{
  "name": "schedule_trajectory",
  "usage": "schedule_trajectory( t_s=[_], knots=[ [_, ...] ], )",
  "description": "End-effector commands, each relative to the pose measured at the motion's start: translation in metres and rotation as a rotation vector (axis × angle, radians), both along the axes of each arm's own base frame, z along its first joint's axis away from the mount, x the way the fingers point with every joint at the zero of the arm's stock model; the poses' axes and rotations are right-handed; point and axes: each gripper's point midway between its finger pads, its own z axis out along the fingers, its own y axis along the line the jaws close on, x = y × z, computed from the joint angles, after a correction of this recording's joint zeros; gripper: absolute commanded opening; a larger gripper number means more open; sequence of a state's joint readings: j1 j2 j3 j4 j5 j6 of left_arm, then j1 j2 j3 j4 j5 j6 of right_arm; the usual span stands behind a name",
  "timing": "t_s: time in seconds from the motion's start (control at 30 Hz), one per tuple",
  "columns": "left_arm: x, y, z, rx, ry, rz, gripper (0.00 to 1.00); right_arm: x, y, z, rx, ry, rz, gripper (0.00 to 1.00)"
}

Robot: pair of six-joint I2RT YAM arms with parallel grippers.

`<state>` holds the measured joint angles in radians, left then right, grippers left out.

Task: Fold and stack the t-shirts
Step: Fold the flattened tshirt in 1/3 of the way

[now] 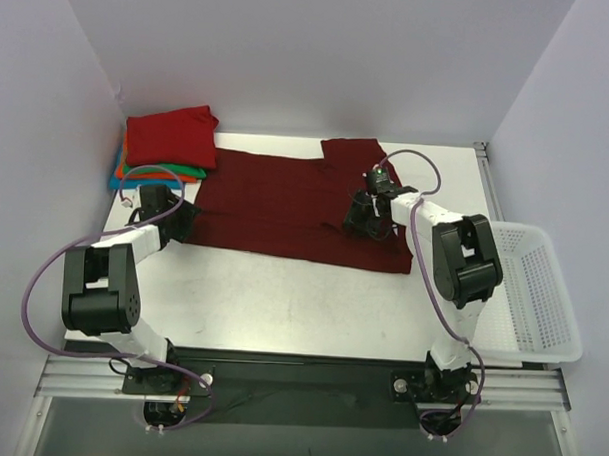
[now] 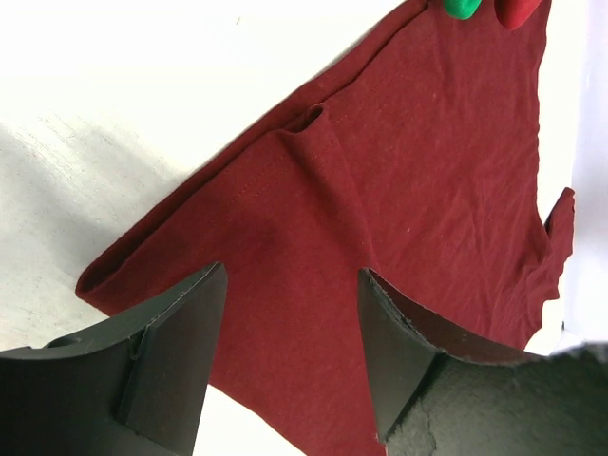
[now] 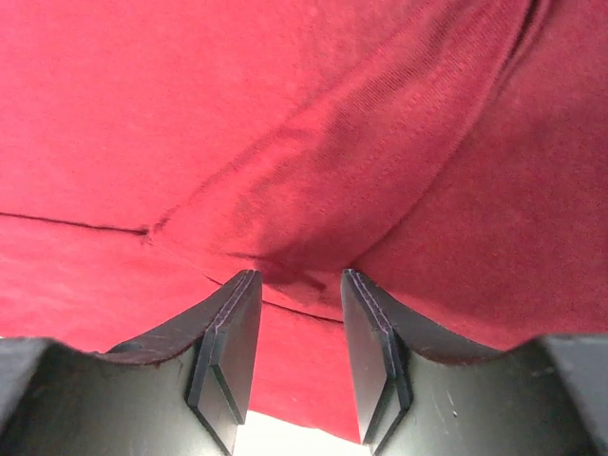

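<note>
The maroon t-shirt (image 1: 285,202) lay spread across the far middle of the table (image 1: 282,297), part of its right side hidden under the right gripper (image 3: 299,275). That gripper pressed onto the cloth, jaws a little apart with a raised ridge of fabric between them; whether they actually pinched it could not be told. The left gripper (image 2: 292,275) hung over the shirt's left edge, jaws wide apart, holding nothing. In the far left corner sat the folded stack: the red t-shirt (image 1: 171,135) on top, with only slivers of the orange t-shirt (image 1: 122,168), green t-shirt (image 1: 183,171) and blue t-shirt (image 1: 121,184) showing beneath. A white mesh basket (image 1: 558,287) stood beside the table's right edge, partly hidden by the right arm.
</note>
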<state>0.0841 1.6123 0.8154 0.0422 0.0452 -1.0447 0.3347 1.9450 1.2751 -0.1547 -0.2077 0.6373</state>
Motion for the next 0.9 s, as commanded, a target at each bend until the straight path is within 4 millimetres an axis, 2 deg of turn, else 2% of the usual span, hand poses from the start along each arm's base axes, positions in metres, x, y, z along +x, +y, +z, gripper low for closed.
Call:
schedule_trajectory(
  t_s=[0.0, 0.17, 0.33, 0.4, 0.5, 0.53, 0.63, 0.67, 0.7, 0.73, 0.77, 0.8, 0.83, 0.87],
  knots=[
    [0.010, 0.000, 0.008, 0.003, -0.038, 0.002, 0.67, 0.002, 0.008, -0.004, 0.032, -0.001, -0.012, 0.39],
    [0.011, -0.001, 0.008, 0.001, -0.037, -0.004, 0.66, 0.003, 0.014, -0.006, 0.049, 0.002, -0.020, 0.32],
    [0.010, -0.002, 0.006, -0.001, -0.031, -0.006, 0.66, 0.015, 0.023, -0.001, 0.070, -0.010, -0.009, 0.18],
    [0.010, -0.002, 0.005, -0.002, -0.029, -0.007, 0.66, 0.016, 0.020, 0.000, 0.055, -0.008, -0.015, 0.18],
    [0.009, -0.001, 0.005, 0.000, -0.028, -0.008, 0.66, 0.012, 0.016, 0.005, 0.041, -0.021, -0.014, 0.26],
    [0.009, -0.002, 0.005, 0.001, -0.029, -0.008, 0.66, 0.012, 0.015, 0.010, 0.044, -0.034, -0.016, 0.26],
    [0.008, -0.001, 0.004, 0.005, -0.024, -0.006, 0.66, 0.003, 0.012, 0.009, 0.044, -0.031, -0.017, 0.26],
    [0.006, 0.000, 0.003, 0.008, -0.016, -0.001, 0.65, 0.003, 0.011, 0.016, 0.051, -0.051, -0.019, 0.26],
    [0.003, 0.002, 0.002, 0.020, -0.003, 0.010, 0.65, -0.004, 0.009, 0.012, 0.046, -0.042, -0.018, 0.26],
    [0.002, 0.003, 0.007, 0.026, -0.018, 0.015, 0.65, -0.006, 0.007, 0.013, 0.039, -0.048, -0.021, 0.26],
    [0.001, 0.004, 0.009, 0.030, -0.022, 0.017, 0.65, -0.007, 0.005, 0.022, 0.039, -0.074, -0.024, 0.26],
    [-0.003, 0.003, 0.014, 0.033, -0.027, 0.015, 0.65, -0.016, -0.001, 0.017, 0.023, -0.064, -0.029, 0.27],
    [-0.004, 0.007, 0.016, 0.050, -0.030, 0.032, 0.65, -0.016, -0.006, 0.029, 0.017, -0.099, -0.044, 0.27],
    [-0.009, 0.010, 0.016, 0.066, -0.026, 0.044, 0.64, -0.021, -0.010, 0.030, 0.008, -0.102, -0.056, 0.27]
  ],
)
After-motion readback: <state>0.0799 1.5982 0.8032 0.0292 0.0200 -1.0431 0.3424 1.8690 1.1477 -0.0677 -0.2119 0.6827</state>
